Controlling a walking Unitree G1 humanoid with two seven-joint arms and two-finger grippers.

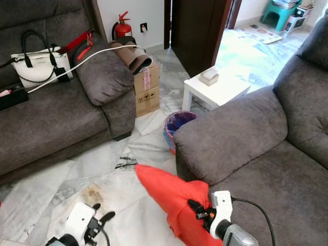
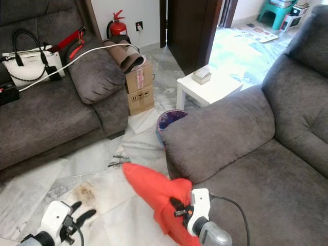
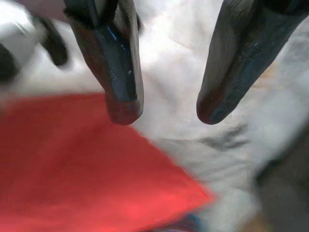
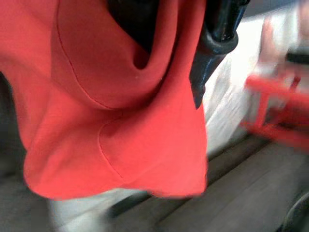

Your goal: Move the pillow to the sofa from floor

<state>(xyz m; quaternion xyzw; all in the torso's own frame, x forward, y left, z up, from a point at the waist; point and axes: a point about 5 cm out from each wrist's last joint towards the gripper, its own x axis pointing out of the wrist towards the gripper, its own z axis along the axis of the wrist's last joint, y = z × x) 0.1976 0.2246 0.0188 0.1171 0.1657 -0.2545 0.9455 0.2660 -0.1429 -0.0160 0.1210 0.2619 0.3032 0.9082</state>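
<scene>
R end effector (image 1: 197,209): fingers pinched shut on a fold of the red pillow (image 1: 171,197); fabric bunches between them in the R wrist view. Pillow hangs from it, off the floor (image 1: 77,174), its far corner pointing away from the end effector, beside the armrest of the grey sofa (image 1: 246,148) on that end effector's R. L end effector (image 1: 102,218): 2 fingers apart, holding nothing, low over the floor, pillow just beside it.
</scene>
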